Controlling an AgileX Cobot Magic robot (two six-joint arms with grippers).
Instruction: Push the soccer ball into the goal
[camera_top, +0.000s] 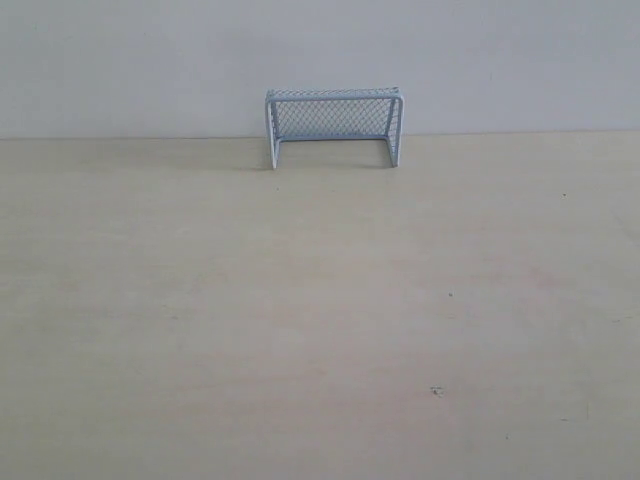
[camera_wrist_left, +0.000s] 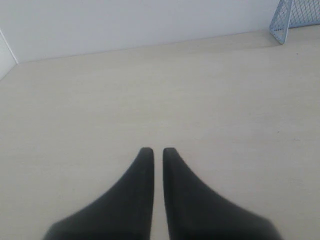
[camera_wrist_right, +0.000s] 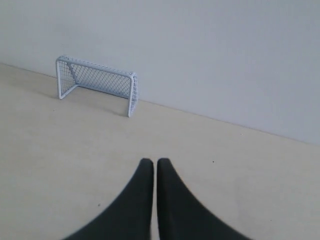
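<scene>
The goal (camera_top: 335, 96), pale blue-white with mesh netting, stands at the table's far edge against the wall, mouth facing the camera. A corner of the goal (camera_wrist_left: 292, 15) shows in the left wrist view, and the whole goal (camera_wrist_right: 97, 80) in the right wrist view, well ahead of the fingers. The soccer ball is out of view in every frame. My left gripper (camera_wrist_left: 157, 150) hangs shut over bare table, a thin slit between its dark fingers. My right gripper (camera_wrist_right: 153, 161) is shut too, holding nothing. Neither arm shows in the exterior view.
The light wooden table (camera_top: 300, 320) fills the exterior view, with a small dark speck (camera_top: 437, 390) toward the front right. A plain white wall (camera_top: 320, 50) rises right behind the goal.
</scene>
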